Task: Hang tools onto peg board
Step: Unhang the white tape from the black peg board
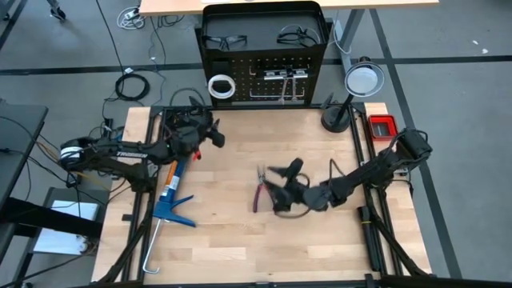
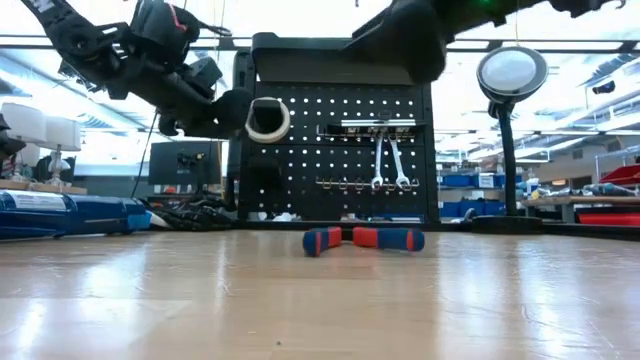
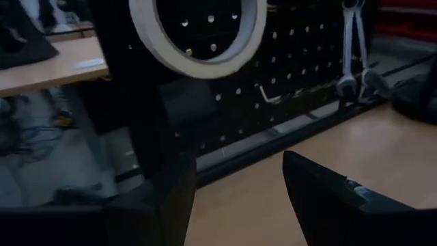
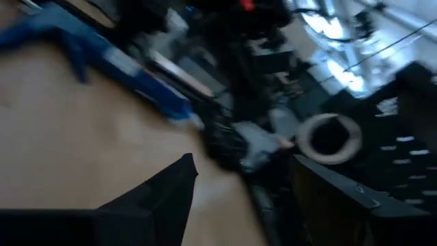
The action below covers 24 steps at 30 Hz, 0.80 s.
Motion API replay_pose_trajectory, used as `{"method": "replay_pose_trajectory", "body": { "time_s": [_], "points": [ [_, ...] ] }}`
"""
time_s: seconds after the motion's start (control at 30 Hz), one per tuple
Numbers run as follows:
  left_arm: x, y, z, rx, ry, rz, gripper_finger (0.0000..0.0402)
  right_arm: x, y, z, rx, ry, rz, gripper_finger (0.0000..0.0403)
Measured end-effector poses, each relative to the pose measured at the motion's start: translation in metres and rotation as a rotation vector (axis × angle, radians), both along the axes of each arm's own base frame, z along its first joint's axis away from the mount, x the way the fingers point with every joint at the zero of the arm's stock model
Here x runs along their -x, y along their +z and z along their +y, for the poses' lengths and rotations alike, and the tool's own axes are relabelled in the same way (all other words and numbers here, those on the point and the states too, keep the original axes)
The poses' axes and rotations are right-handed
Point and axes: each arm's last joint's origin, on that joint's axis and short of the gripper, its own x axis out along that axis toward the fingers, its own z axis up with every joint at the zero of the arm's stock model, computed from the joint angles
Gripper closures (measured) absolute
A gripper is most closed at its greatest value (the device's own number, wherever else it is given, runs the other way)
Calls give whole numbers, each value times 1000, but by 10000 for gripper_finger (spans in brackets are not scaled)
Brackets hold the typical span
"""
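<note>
Red-handled pliers (image 1: 258,192) lie flat — right gripper (image 1: 282,186) open beside.

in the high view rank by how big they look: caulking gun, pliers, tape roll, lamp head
1. caulking gun
2. lamp head
3. pliers and tape roll: differently shaped, too close to rank.

Two black jointed arms (image 1: 120,152), white lettering, dark cables

Glossy pale wood table (image 1: 240,240), perforated metal peg board (image 2: 340,150)
</note>
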Motion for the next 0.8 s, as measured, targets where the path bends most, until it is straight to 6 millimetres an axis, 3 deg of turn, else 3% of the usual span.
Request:
{"method": "replay_pose_trajectory", "body": {
  "time_s": [0.17,0.4,0.6,0.8],
  "points": [
    [8,4,24,25,-53,-79,178,14,15,-31,2,-42,-35,168],
    [17,15,45,-15,-80,-196,178,46,-13,-66,-31,-103,-64,174],
    [24,11,55,47,-42,-228,178,70,-35,-92,-66,-120,-167,174],
    [24,18,55,10,-47,-289,178,75,-41,-102,-81,-108,-193,174]
  ]
}}
